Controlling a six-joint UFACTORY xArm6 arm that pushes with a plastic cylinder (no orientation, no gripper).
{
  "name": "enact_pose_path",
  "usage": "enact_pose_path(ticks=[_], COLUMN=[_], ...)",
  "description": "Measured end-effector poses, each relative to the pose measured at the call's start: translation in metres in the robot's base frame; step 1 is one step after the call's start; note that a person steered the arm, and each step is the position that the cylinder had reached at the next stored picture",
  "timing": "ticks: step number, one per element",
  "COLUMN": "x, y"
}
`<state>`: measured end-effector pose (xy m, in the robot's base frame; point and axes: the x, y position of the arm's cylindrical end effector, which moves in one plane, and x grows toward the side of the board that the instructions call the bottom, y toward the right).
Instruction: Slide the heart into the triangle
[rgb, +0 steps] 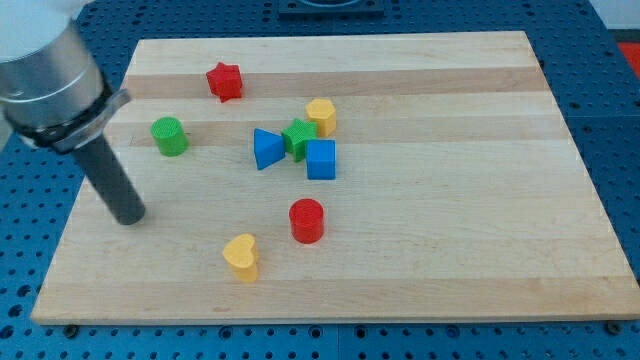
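Observation:
The yellow heart (241, 256) lies near the view's bottom, left of centre on the wooden board (450, 240). The blue triangle (266, 149) sits above it near the board's middle, touching a green star (298, 138). My tip (129, 217) rests on the board at the view's left, well left of and slightly above the heart, and far below-left of the triangle. It touches no block.
A blue cube (321, 159) and a yellow hexagon (321, 117) crowd the triangle's right side. A red cylinder (307, 220) stands between heart and cube. A green cylinder (169, 136) and a red star (225, 81) lie toward the top left.

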<state>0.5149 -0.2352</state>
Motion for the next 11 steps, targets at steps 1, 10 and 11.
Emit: enact_pose_path(ticks=[1, 10, 11], x=[0.046, -0.035, -0.038], y=[0.033, 0.182, 0.182])
